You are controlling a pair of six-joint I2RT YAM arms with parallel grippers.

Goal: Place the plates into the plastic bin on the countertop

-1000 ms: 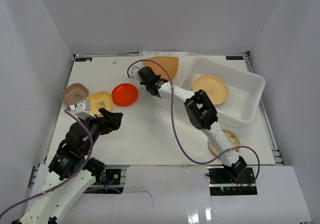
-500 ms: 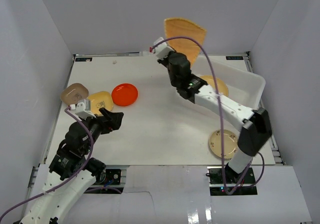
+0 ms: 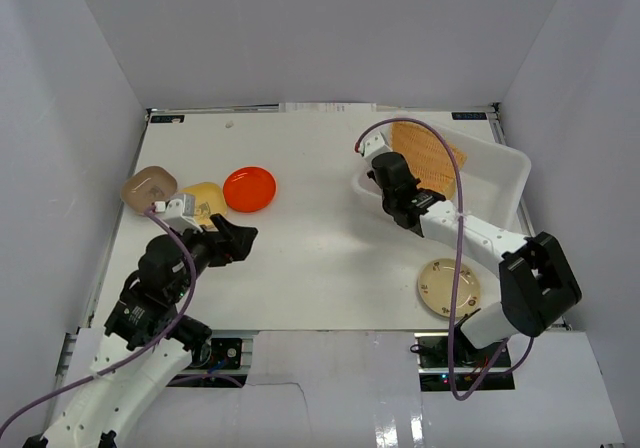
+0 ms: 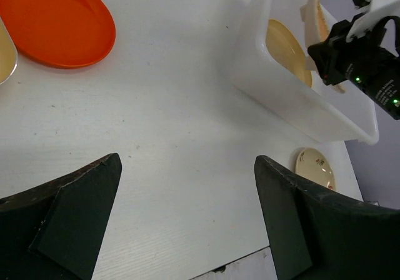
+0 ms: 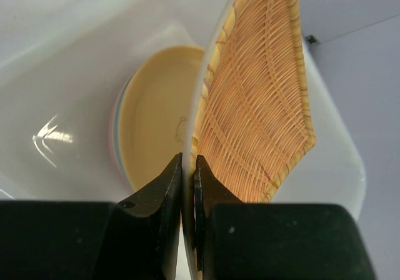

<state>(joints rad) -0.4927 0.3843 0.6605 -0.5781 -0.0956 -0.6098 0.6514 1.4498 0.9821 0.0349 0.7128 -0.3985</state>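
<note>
My right gripper [image 3: 398, 180] [image 5: 189, 167] is shut on the rim of the fan-shaped orange woven-pattern plate [image 3: 426, 154] [image 5: 262, 105]. It holds the plate tilted on edge over the left end of the white plastic bin [image 3: 505, 173] [image 5: 56, 99]. A round yellow plate [image 5: 156, 111] [image 4: 287, 49] lies in the bin below. My left gripper [image 3: 238, 236] [image 4: 187, 161] is open and empty above the bare countertop [image 3: 310, 238]. A red-orange plate [image 3: 249, 189] [image 4: 56, 20], a yellow rounded-square plate [image 3: 200, 200] and a brown one [image 3: 148, 186] lie at the left.
A round tan plate [image 3: 447, 286] [image 4: 315, 167] lies on the countertop near the right arm's base, in front of the bin. Grey walls enclose the surface on three sides. The right arm's purple cable loops above the bin's near side.
The right arm picked the fan plate up from the far middle of the countertop, swung it high, and has lowered it over the bin's left end. The left gripper shifted slightly right.
</note>
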